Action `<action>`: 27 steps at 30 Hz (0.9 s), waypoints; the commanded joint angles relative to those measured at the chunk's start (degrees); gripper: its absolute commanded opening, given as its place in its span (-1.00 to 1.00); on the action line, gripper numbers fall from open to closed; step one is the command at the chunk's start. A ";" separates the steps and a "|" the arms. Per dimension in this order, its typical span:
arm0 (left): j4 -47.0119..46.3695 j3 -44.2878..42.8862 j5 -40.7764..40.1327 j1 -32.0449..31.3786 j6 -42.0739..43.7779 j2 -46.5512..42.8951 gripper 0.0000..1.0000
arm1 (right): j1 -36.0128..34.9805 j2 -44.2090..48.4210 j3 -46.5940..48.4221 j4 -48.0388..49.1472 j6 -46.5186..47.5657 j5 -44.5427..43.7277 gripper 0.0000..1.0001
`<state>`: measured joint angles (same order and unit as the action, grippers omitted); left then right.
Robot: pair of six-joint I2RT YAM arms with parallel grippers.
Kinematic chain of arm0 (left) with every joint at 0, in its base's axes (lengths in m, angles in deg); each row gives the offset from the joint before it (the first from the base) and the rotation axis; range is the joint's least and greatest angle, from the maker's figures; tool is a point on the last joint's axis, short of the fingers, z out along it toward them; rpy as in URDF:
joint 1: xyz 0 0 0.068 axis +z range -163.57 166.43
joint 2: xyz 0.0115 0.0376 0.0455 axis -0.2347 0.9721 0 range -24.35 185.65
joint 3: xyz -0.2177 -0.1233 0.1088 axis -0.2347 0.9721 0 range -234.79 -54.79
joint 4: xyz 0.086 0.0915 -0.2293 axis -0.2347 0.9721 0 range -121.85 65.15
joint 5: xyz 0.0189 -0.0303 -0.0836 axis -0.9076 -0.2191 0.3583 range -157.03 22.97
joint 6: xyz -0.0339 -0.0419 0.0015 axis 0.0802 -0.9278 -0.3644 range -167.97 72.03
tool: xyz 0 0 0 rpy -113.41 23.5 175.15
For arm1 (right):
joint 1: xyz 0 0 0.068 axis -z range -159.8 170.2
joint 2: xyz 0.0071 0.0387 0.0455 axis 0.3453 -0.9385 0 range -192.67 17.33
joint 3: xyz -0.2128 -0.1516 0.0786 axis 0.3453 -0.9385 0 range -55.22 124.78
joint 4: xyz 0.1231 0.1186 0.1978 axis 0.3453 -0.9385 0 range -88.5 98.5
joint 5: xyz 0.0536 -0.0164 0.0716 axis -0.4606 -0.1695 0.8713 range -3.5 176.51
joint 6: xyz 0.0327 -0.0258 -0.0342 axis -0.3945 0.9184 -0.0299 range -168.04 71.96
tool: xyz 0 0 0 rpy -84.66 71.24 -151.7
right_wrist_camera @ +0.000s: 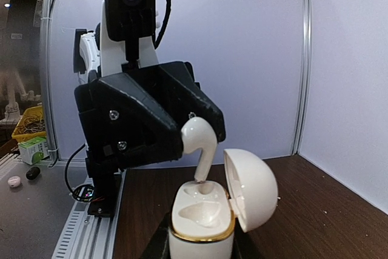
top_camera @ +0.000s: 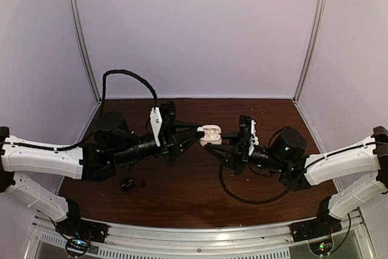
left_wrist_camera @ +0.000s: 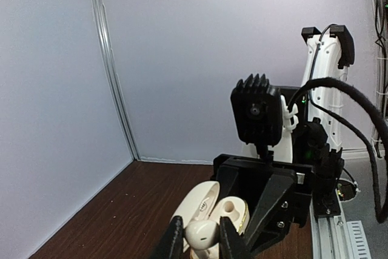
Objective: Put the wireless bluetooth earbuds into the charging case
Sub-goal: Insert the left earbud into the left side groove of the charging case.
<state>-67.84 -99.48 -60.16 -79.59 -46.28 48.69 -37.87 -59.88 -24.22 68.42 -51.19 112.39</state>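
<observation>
- A white earbud (right_wrist_camera: 197, 141) is held in the air above the middle of the table (top_camera: 182, 201). Its stem tip just enters the far socket of the open charging case (right_wrist_camera: 200, 219).
- The case's lid (right_wrist_camera: 254, 189) is hinged back to one side. The nearer socket looks empty.
- The left end effector (left_wrist_camera: 202, 236) is clamped on the earbud's rounded head.
- The right end effector (top_camera: 217, 144) is clamped around the case's base, holding it upright off the table.
- Step in hand, as judged: seating this earbud. The next move calls for a short, straight push down along the stem, then letting go.
- Risk: a slight tilt could jam the stem against the socket rim or lid.
- Well apart on the table, near the left arm, lie a small dark object (top_camera: 127, 183) and a tinier dark piece (top_camera: 143, 181); too small to identify.
</observation>
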 commanded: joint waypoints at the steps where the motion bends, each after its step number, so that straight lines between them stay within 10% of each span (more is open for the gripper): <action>1: -3.08 -1.98 1.13 -0.34 0.93 0.44 -0.62 | -0.89 0.17 2.17 0.08 0.61 0.78 -1.00; 27: -2.29 -0.75 1.03 -0.67 1.14 1.65 -0.63 | -1.00 2.32 2.64 2.26 -2.31 -1.42 -1.00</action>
<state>-68.74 -99.59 -59.52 -79.68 -45.88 49.15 -38.46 -59.33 -23.54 67.87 -52.42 112.37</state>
